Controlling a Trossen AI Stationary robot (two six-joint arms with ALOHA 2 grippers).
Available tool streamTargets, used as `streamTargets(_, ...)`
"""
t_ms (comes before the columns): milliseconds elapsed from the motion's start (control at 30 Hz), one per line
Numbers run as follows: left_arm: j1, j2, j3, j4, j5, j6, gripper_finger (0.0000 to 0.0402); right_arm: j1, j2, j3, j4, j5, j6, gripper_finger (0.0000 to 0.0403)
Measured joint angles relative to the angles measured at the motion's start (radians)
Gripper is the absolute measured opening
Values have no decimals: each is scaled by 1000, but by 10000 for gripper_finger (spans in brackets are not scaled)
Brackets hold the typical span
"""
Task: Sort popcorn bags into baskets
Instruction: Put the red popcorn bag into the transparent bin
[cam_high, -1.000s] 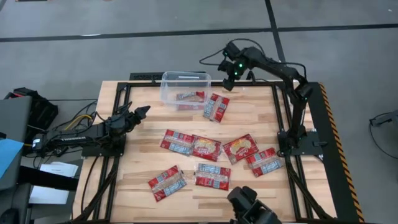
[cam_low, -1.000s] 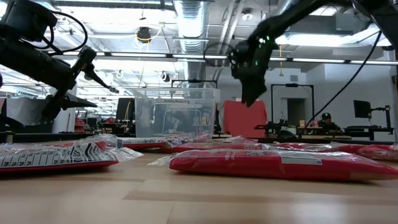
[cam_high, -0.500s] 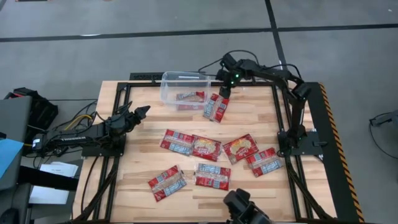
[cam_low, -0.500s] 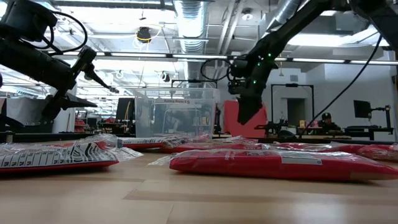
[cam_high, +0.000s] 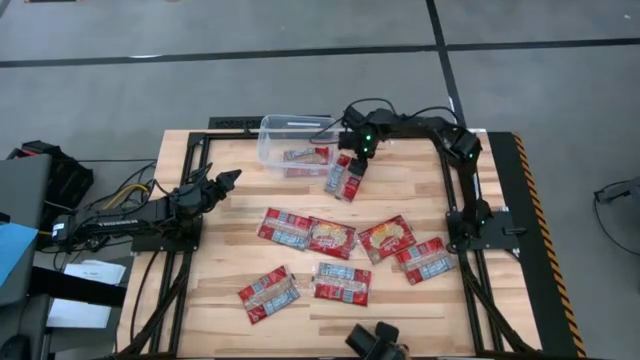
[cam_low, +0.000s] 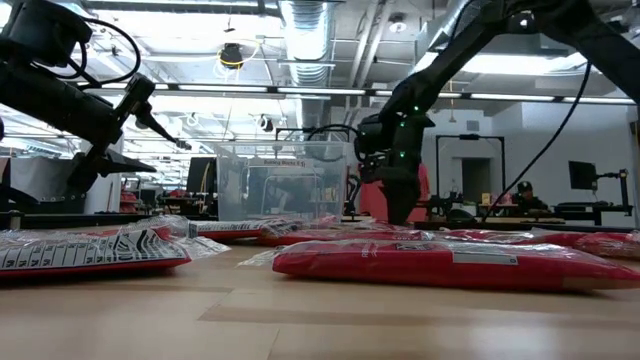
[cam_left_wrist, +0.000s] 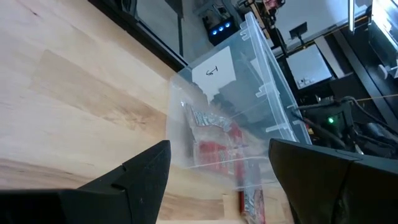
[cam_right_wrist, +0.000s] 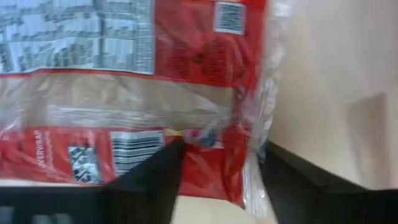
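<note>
A red popcorn packet (cam_high: 345, 180) lies flat on the wood just right of the clear bin (cam_high: 265, 140), which holds one packet (cam_high: 305, 156). My right gripper (cam_high: 351, 153) is low over that outer packet's far end, open and pointing down. In the right wrist view, my right gripper (cam_right_wrist: 217, 152) straddles the packet's end (cam_right_wrist: 205, 74). Several more packets lie flat across the table's middle and near part, among them one (cam_high: 331, 238) and another (cam_high: 268, 294). My left gripper (cam_high: 232, 178) hovers open near the left edge, facing the bin (cam_left_wrist: 249, 106). My right gripper comes down from above at the far end of the packet beside the bin. One finger (cam_right_wrist: 155, 174) stands over the packet's red end (cam_right_wrist: 205, 162), the other (cam_right_wrist: 298, 180) beside its clear sealed edge (cam_right_wrist: 255, 186). I cannot tell whether they touch it. The packet lies flat.
The bin stands at the table's far edge, left of centre. Bare wood (cam_high: 240, 215) lies between my left gripper and the packets. The arms' dark mounts stand at the left side (cam_high: 150, 235) and right side (cam_high: 480, 225). Another dark device (cam_high: 375, 342) shows at the near edge.
My right gripper has moved from above the table's far edge slightly toward the near side. It has come down low over the far end of the packet beside the bin. My left arm has kept still.
</note>
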Motion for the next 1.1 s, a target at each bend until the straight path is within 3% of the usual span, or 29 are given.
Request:
streamTargets(167, 0, 0, 0, 0, 0, 0, 261, 46, -7, -2, -46, 6, 0, 49)
streamTargets(233, 0, 0, 0, 0, 0, 5, 261, 57, -8, -2, -64, 8, 6, 16)
streamTargets(433, 0, 0, 0, 0, 0, 15, 261, 63, -56, -12, -146, 7, 56, 6)
streamTargets(933, 0, 0, 0, 0, 1, 15, 261, 66, -356, -8, -315, 15, 139, 3)
streamTargets(1100, 0, 0, 0, 0, 1, 15, 261, 66, -405, -51, -344, 4, 338, 1)
